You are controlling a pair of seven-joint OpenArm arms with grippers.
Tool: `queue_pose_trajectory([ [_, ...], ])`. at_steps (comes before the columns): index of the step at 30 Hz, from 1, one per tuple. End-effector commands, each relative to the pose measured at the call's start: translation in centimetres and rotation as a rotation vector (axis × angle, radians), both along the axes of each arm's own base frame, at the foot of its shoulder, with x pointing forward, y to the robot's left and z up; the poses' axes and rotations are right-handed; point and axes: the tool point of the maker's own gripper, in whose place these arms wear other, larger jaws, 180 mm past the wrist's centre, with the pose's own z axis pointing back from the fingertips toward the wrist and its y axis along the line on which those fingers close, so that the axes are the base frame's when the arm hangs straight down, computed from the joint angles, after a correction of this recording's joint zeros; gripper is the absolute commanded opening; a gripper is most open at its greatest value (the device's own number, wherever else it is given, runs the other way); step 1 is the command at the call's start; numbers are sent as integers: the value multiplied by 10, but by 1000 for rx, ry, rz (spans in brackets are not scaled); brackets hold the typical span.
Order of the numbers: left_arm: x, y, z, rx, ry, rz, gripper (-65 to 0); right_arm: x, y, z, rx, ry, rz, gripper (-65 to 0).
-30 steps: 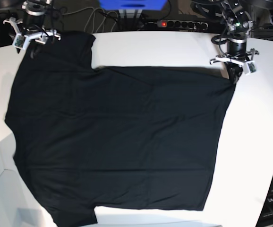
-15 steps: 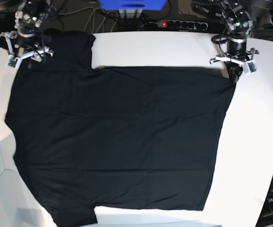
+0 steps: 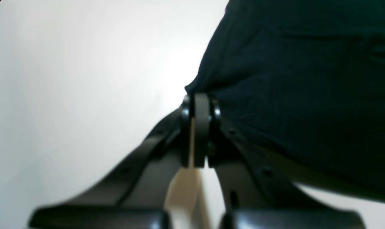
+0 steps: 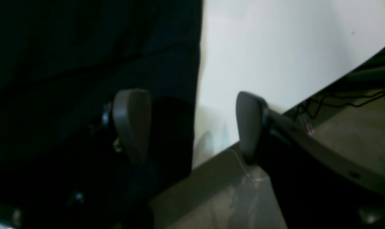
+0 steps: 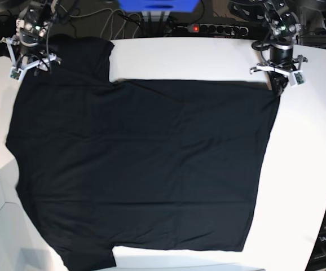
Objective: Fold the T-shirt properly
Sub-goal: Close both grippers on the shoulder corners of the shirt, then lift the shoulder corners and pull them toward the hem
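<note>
Spread flat and unfolded across the white table (image 5: 180,56): the T-shirt (image 5: 146,169), one sleeve toward the far left corner, hem edge running down the right side.

At the T-shirt's far hem corner: left gripper (image 3: 199,105), jaws pressed together on a pinch of black cloth, fabric bunched right at the tips. At the T-shirt's far sleeve: right gripper (image 4: 186,127), jaws wide apart, one finger (image 4: 132,124) over the dark cloth, the other (image 4: 248,124) past the sleeve edge over bare table near its rim. Nothing clamped there yet.

Judged step: securing both far-side holds ahead of the first fold. Half done — hem corner taken, sleeve side not. Next move calls for lowering the open jaws onto the sleeve edge, closing on cloth, then lifting both holds together and carrying them across the T-shirt's body.

Against a second ago in the base view: right gripper shifted leftward and farther back along the sleeve; left gripper practically still; T-shirt practically unmoved.
</note>
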Motion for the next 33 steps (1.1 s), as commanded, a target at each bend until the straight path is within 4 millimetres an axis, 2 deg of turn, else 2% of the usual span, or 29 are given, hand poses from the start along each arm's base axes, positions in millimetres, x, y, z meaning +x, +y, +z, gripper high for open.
queue_pose_trajectory([
  [1,4,4,12,15,-44,2,-650,1,-3,6,-19,-14,6,-225],
  [6,5,4,12,16,-45,1,-650,-3,-1,1,7,23,-7,-226],
  [10,5,4,12,16,-46,1,-650,-1,14,-6,51,65,95,-252],
  [19,5,4,12,17,-46,1,-650,6,34,-13,117,135,223,-451],
  [25,5,4,12,18,-46,0,-650,6,33,-13,112,137,221,-650],
  [31,6,4,16,22,-53,0,-650,4,15,-3,76,117,180,-650],
  [33,5,5,16,25,-53,2,-650,7,9,6,55,92,172,-650],
])
